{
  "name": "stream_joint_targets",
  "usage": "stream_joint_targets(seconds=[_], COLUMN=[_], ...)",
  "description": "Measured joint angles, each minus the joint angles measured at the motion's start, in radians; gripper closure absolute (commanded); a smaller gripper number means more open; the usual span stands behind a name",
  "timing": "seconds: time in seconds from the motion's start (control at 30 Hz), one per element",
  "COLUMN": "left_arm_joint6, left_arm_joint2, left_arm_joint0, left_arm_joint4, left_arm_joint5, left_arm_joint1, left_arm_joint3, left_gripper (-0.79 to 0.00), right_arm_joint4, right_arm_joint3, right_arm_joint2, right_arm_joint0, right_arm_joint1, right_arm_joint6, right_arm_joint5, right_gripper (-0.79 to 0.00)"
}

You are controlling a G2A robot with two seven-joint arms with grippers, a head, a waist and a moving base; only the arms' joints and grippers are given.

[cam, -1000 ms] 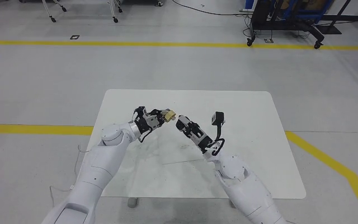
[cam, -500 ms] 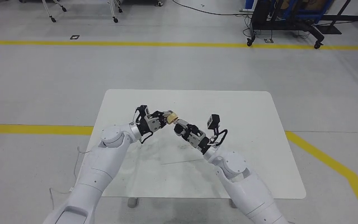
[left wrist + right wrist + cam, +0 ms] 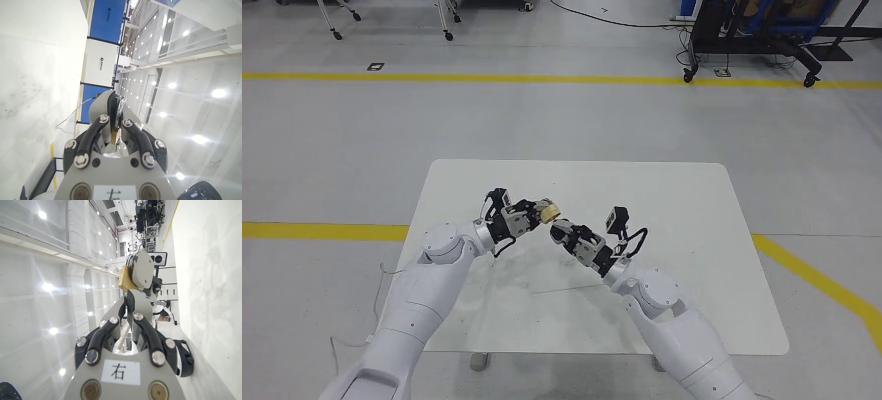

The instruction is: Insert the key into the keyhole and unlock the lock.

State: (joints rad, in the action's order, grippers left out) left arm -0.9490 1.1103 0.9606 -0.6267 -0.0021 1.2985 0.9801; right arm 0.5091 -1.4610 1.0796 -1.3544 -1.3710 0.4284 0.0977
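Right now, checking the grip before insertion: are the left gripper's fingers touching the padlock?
Touching. In the right wrist view the padlock lies flush against one of the left gripper's fingers, no gap between them.

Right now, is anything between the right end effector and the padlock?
Nothing visible. The right end effector sits close to the free end of the padlock, aimed at it. The left end effector grips the padlock's shackle, off that line. I cannot see the key or keyhole.
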Motion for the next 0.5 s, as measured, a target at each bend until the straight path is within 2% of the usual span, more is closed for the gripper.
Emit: stream_joint_targets(seconds=[0.3,0.5], left_arm_joint6=[-0.004,0.035], left_arm_joint2=[0.000,0.006], left_arm_joint0=[-0.001,0.019], left_arm_joint4=[0.013,0.081], left_arm_joint5=[-0.026,-0.166], left_arm_joint1=[0.000,-0.004], left_arm_joint3=[0.005,0.045], left_gripper=[0.000,0.000], right_arm_joint4=[0.086,0.328], right_arm_joint3=[0.009,0.029], right_arm_joint2=[0.005,0.017], right_arm_joint0=[-0.003,-0.002], right_arm_joint1=[-0.007,-0.022], right_arm_joint6=[-0.012,0.004], right_arm_joint5=[-0.021,-0.064], right_gripper=[0.000,0.000])
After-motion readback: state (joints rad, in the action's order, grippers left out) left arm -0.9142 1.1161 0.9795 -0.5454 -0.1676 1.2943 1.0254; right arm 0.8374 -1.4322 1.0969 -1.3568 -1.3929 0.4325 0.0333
